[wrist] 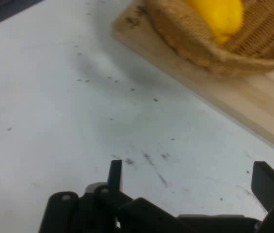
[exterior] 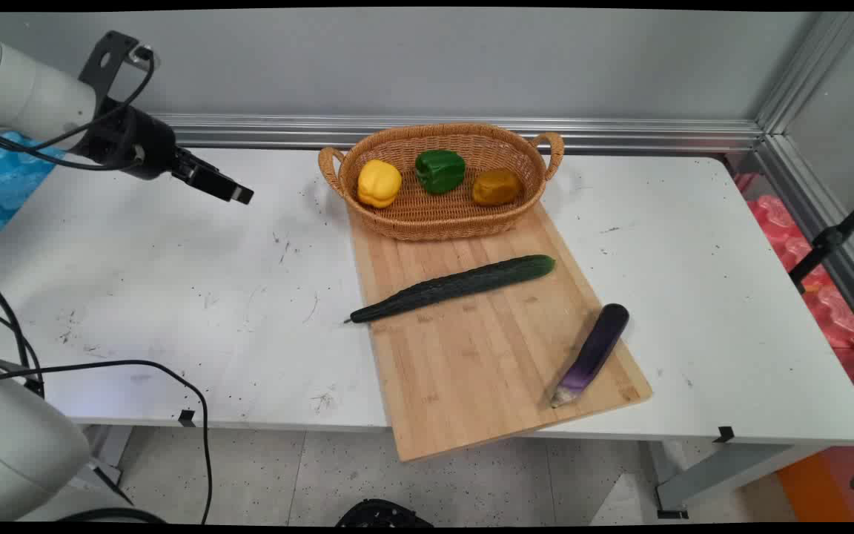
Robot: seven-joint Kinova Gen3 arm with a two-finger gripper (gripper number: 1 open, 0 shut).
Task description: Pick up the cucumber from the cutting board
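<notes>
My black gripper (exterior: pixel 233 190) hangs above the white table (exterior: pixel 175 282), left of the wicker basket (exterior: pixel 438 215), and points toward it. It is open and holds nothing; in the hand view the gripper (wrist: pixel 191 180) shows bare table between its fingers. The basket holds a yellow pepper (exterior: pixel 379 183), a green pepper (exterior: pixel 439 170) and an orange pepper (exterior: pixel 497 187). The hand view shows the yellow pepper (wrist: pixel 217 15) in the basket (wrist: pixel 195 43) at the upper right. The basket stands on the far end of a wooden cutting board (exterior: pixel 486 348).
A long dark green cucumber (exterior: pixel 457 285) lies slantwise across the board, its thin end over the left edge. A purple eggplant (exterior: pixel 594 352) lies near the board's right front corner. Black cables hang at the left. A wall with a metal rail runs behind the table.
</notes>
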